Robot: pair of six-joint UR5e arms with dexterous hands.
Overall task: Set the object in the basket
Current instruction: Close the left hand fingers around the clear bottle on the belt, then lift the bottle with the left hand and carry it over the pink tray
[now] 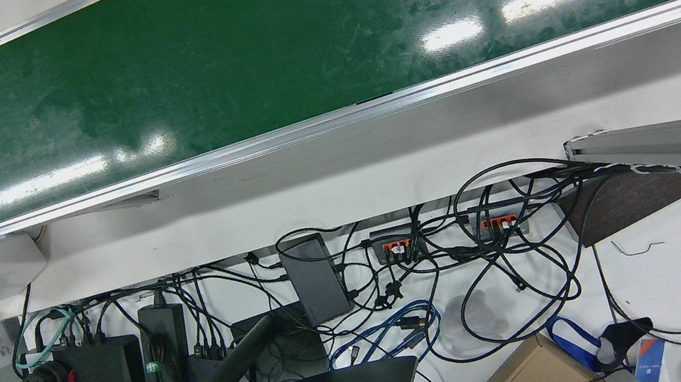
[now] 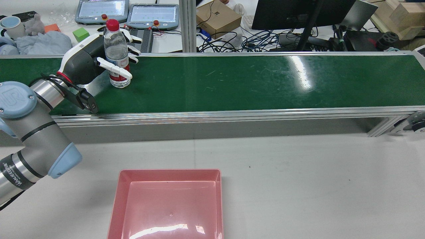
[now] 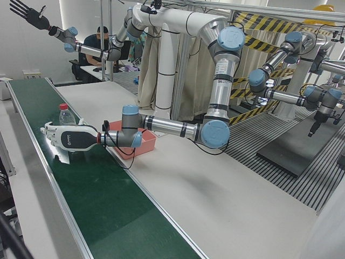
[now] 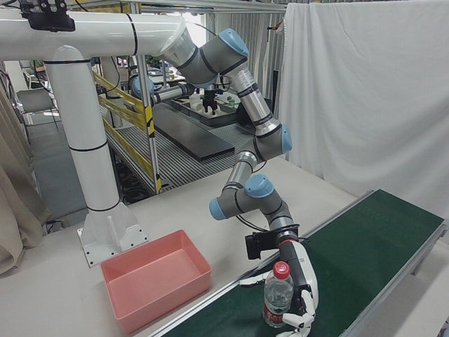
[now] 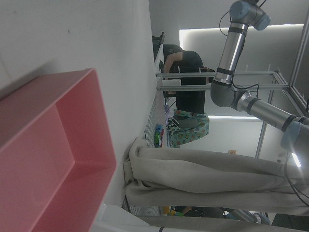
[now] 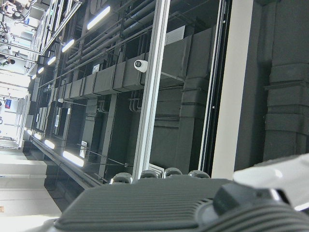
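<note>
Object: the clear plastic water bottle with a red cap (image 2: 116, 54) stands upright on the green conveyor belt (image 2: 232, 83), near the belt's left end as the rear view shows it.
Left robot hand: my white-and-black left robot hand (image 2: 99, 54) is wrapped around the bottle from the side, white fingers (image 2: 114, 69) curled across its label; I judge the grasp made, though I cannot tell how firmly it presses.
Bottle base: it looks to be on the belt; I see no lift yet.
Basket: the pink rectangular plastic basket (image 2: 114, 205) sits empty on the white counter (image 2: 298, 182), at the counter's near edge in the rear view, well apart from the bottle.
Right robot hand: the dark right robot hand (image 3: 24, 13) is raised high off to the side, fingers spread, holding nothing.
Done: reach and closing, by my reading.
Left: lift, carry across the belt's rail to the basket, release.
</note>
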